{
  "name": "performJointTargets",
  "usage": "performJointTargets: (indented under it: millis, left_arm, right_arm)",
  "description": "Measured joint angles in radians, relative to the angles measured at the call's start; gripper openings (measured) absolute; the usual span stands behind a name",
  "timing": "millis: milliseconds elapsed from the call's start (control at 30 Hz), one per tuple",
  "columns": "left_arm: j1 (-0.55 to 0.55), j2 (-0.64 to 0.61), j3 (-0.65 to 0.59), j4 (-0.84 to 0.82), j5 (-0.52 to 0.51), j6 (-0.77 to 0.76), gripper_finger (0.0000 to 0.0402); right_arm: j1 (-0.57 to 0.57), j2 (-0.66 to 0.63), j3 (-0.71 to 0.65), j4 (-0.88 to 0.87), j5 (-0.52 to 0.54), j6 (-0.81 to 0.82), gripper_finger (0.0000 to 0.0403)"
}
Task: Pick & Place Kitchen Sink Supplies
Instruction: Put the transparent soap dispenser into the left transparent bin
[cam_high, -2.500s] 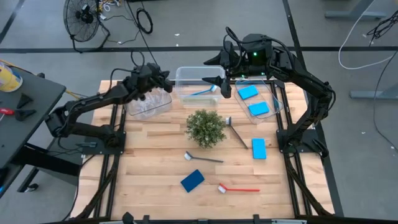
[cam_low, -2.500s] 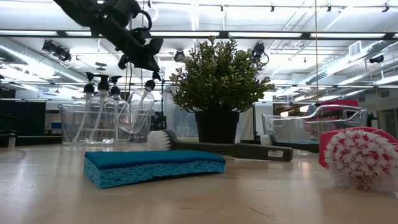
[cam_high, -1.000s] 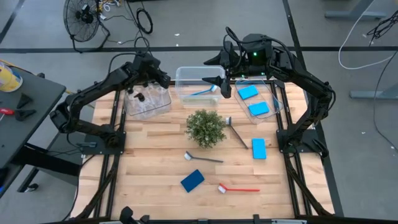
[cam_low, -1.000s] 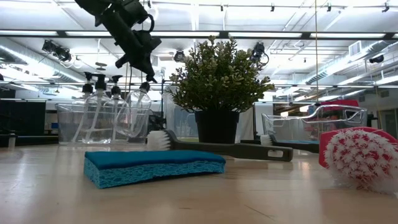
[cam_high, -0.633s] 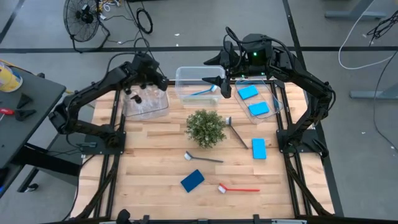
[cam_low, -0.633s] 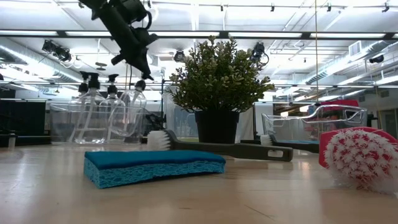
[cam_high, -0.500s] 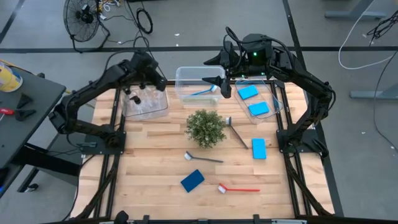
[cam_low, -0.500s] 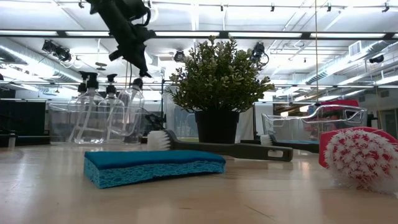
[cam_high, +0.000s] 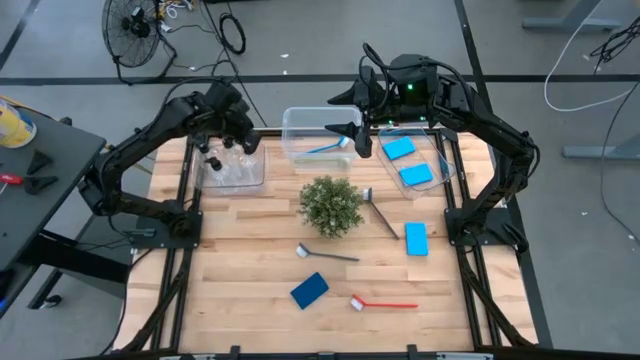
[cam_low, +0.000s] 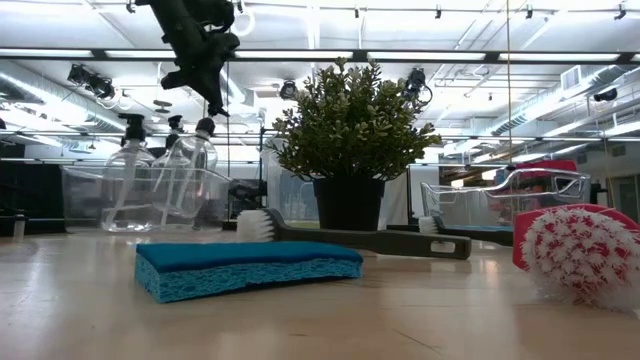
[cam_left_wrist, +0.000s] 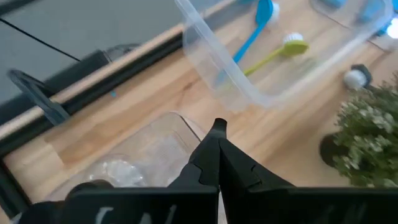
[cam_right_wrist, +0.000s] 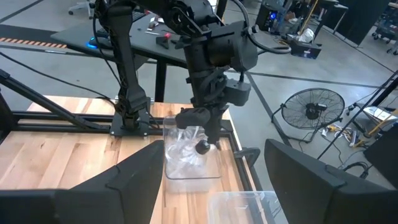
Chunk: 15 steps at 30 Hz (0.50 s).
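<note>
Two risks from this pose. Left gripper hangs over the clear bin of bottles with its fingers pinched together on nothing; if it drops from there, the closed tips could strike a black pump cap or the bin wall and tip bottles, or shove the bin along the table. In the right wrist view the fingertips sit just above one cap, and whether they touch it cannot be told. Second: the right gripper, jaws spread wide and empty, waits above the middle bin holding the blue brush; a sideways sweep by the left arm toward 3 o'clock could meet it.

Bottles lie directly below the left fingers, inside the bin at 10 o'clock from the plant. Loose supplies remain on the table: grey brush at 6 o'clock of the plant, dark blue sponge and red brush beyond it, blue sponge at 4 o'clock.
</note>
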Motion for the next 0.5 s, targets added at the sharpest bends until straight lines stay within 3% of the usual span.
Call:
performJointTargets:
  millis: [500]
  left_arm:
    - [-0.021,-0.024,0.001,-0.168,0.070,-0.017,0.0001]
  right_arm:
    - [0.000,0.000,0.000,0.000,0.000,-0.001,0.0279]
